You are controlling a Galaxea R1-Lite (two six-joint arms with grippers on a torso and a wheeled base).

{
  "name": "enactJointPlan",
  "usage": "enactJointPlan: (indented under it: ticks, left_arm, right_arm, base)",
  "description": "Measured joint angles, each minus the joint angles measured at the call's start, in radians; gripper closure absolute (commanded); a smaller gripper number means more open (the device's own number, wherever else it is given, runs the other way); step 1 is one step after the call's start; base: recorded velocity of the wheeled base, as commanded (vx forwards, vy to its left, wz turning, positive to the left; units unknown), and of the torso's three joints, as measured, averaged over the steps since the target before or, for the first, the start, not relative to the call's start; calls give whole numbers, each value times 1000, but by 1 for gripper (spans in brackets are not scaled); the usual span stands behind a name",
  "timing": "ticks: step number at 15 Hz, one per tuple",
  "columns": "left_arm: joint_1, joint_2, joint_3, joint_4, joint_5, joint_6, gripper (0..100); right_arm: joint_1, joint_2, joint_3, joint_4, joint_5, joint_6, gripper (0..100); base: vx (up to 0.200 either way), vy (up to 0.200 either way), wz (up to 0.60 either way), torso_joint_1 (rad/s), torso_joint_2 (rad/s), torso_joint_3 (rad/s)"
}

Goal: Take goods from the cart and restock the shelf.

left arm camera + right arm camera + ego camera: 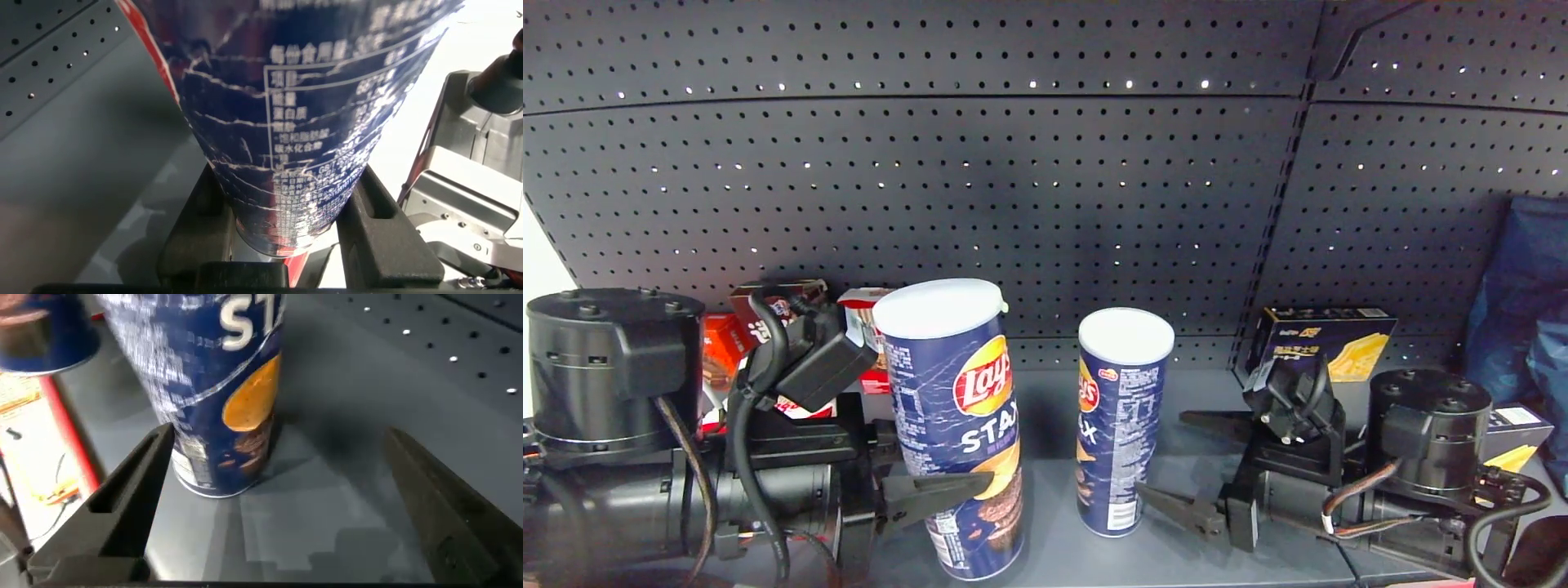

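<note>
Of two tall blue chip cans with white lids, one stands on the dark grey shelf (1176,563) and the other is held up off it. My left gripper (947,482) is shut on the nearer, bigger-looking can (956,408), low on its body; the can leans slightly. In the left wrist view this can (302,122) sits between the two black fingers (384,229). The second can (1123,420) stands upright to the right. My right gripper (1188,465) is open just right of it, fingertips pointing at its lower part without touching. In the right wrist view that can (221,400) stands just beyond the wide-open fingers (131,498).
Red and white snack boxes (866,327) stand at the back left against the pegboard wall (1045,204). A black and yellow box (1327,339) is at the back right, with a blue bag (1527,302) at the far right. Bare shelf lies between and behind the cans.
</note>
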Motion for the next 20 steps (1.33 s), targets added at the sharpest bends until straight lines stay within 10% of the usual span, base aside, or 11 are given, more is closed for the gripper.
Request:
enactJointPlan:
  ticks: [20]
  left_arm:
    - [0, 0, 6, 0, 0, 1, 100]
  right_arm:
    - [54, 12, -97, -3, -14, -27, 0]
  base:
    - [0, 0, 0, 0, 0, 0]
